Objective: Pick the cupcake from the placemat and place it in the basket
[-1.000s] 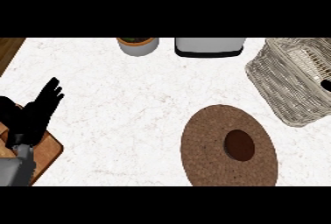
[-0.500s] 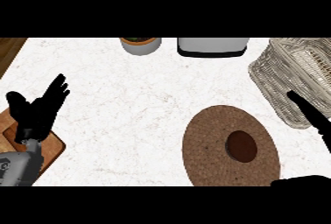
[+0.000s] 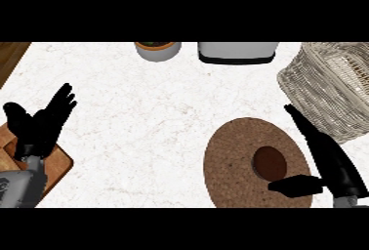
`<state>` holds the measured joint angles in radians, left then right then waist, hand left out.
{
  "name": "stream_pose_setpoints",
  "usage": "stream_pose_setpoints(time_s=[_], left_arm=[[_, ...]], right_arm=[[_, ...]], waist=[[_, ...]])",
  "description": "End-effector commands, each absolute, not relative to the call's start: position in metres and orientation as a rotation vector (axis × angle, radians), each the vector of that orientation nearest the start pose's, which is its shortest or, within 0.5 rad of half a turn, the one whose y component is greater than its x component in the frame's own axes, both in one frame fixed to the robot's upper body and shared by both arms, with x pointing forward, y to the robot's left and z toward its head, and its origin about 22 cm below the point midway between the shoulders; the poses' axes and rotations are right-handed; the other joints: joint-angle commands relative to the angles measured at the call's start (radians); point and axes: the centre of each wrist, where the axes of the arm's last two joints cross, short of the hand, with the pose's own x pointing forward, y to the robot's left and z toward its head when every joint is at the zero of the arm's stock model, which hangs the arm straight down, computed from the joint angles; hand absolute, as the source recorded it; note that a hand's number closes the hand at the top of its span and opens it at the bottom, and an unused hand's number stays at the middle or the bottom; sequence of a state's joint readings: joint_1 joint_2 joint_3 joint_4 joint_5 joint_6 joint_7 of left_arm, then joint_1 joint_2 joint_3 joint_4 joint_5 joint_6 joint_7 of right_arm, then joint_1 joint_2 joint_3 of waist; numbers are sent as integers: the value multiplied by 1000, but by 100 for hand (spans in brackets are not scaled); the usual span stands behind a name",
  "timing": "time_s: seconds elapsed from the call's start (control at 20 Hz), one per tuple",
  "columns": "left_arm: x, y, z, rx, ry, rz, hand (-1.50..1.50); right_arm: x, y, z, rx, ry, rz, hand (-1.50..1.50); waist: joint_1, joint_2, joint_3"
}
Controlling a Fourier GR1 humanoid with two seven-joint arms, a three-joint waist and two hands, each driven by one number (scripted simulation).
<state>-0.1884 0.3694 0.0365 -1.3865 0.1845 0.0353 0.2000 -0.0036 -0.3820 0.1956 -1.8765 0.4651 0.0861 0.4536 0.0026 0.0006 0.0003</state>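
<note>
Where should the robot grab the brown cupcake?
Probably round the sides of the cupcake, from the right: the right robot hand is open beside it, thumb below. It sits alone on the flat placemat, so nothing blocks its sides.

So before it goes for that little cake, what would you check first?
1. Is the cupcake on the placemat? Ok.
2. Is the right hand open and beside the cupcake? Ok, its fingers are straight and not yet round it.
3. Is the cupcake upright? Cannot tell from straight above.
4. Is the basket close to the placemat with its top open? Ok.
5. Is there room inside the basket? Cannot tell, the view's edge cuts it off.
6. Is the left hand out of the way? Ok, it rests open at the left.
</note>
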Motion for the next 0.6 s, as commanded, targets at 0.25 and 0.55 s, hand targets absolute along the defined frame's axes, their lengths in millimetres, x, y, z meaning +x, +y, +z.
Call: stream_pose_setpoints(time_s=[0.25, 0.55], left_arm=[[296, 317, 47, 185, -1379, -73, 0], [290, 309, 25, 191, -1388, -86, 0]], right_arm=[[230, -240, 55, -595, -1203, 817, -150], [253, -261, 60, -581, -1257, 796, -150]], waist=[[-4, -1, 0], [-2, 0, 0]])
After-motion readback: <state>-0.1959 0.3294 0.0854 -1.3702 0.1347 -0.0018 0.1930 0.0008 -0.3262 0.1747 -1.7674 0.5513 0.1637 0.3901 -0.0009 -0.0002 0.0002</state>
